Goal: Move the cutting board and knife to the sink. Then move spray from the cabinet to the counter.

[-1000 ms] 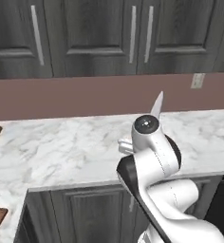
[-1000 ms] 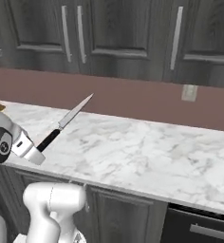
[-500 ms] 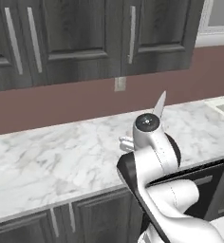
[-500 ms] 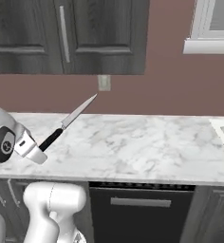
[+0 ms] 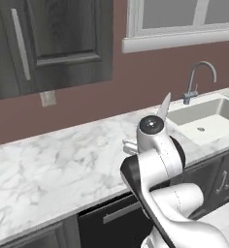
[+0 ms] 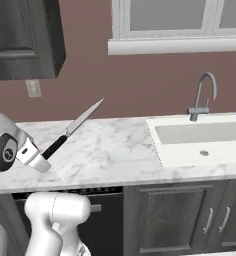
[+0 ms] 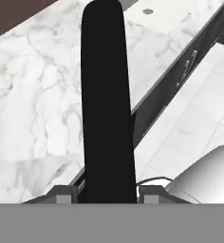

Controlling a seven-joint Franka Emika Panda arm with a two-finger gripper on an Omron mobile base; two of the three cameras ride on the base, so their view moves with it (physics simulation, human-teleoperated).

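Note:
My gripper (image 7: pixel 107 194) is shut on the black handle of the knife (image 7: pixel 107 104). In the right base view the knife (image 6: pixel 75 126) points up and to the right from my gripper (image 6: pixel 46 153), held in the air over the white marble counter (image 6: pixel 115 150). Its silver blade tip (image 5: pixel 164 105) sticks up behind the arm in the left base view. The sink (image 6: pixel 200 134) lies to the right, sunk into the counter (image 5: pixel 63 164), also seen as the sink (image 5: pixel 194 116). A dark wall cabinet (image 5: pixel 58 38) with a long silver handle hangs at upper left. Cutting board and spray are out of view.
A curved faucet (image 6: pixel 204 95) stands behind the sink under a white-framed window (image 5: pixel 184 19). A wall outlet (image 5: pixel 47 98) sits below the cabinet. A black dishwasher front (image 5: pixel 111 215) and dark lower cabinets (image 6: pixel 180 215) run under the counter.
The whole picture has shifted: the base has driven right along the counter, bringing the window, faucet and sink into view. The knife stays held in the same pose.

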